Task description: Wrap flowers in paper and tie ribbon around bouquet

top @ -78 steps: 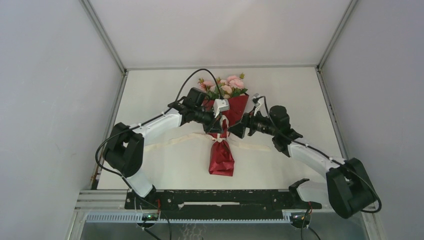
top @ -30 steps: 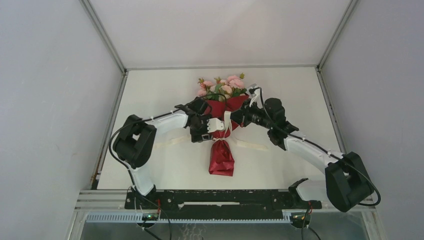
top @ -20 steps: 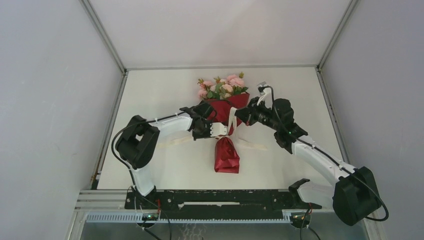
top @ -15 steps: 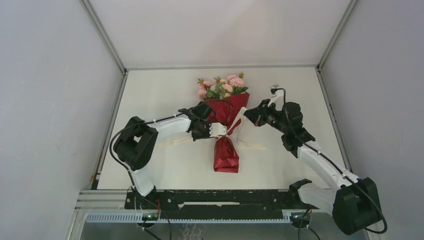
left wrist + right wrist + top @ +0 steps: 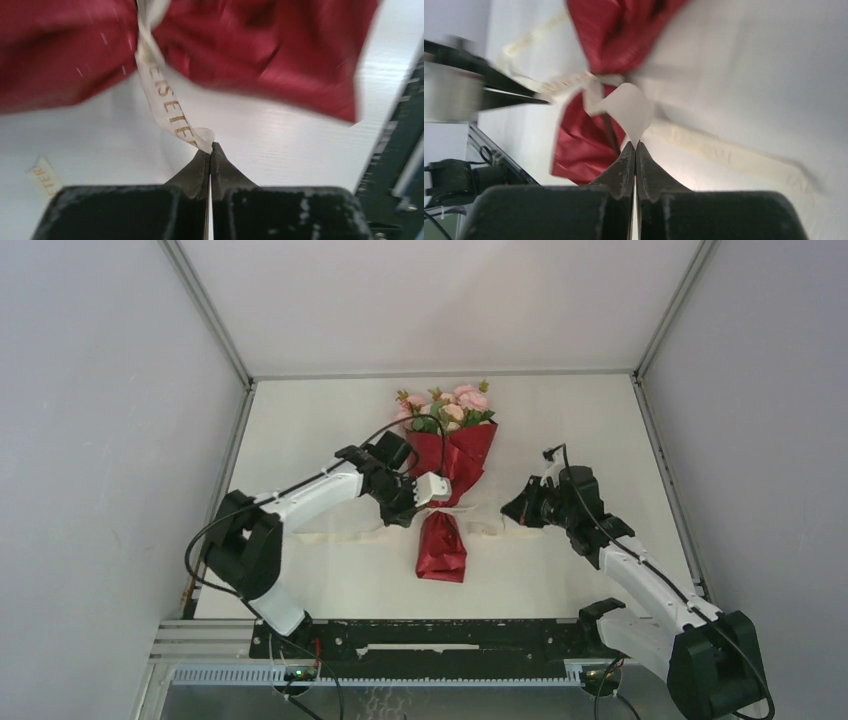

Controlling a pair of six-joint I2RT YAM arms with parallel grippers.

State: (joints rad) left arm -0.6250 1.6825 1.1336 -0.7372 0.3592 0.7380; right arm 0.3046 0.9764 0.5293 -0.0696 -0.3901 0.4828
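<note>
L claw (image 5: 210,150) & R claw (image 5: 635,146) each clenched on ribbon (image 5: 162,92); best pull ends apart evenly, cinching knot w/o dragging bouquet (image 5: 441,548).

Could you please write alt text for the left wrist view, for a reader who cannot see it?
The left gripper, shut, pinches a gold-lettered cream ribbon that runs up to the cinched dark red paper; white table behind.

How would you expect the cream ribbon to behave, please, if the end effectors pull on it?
Probably floppy: the ribbon twists and bends between the paper and the left end effector. Likely light: a loose length lies flat on the table. It may slip, pinched only at a fold by the right end effector.
</note>
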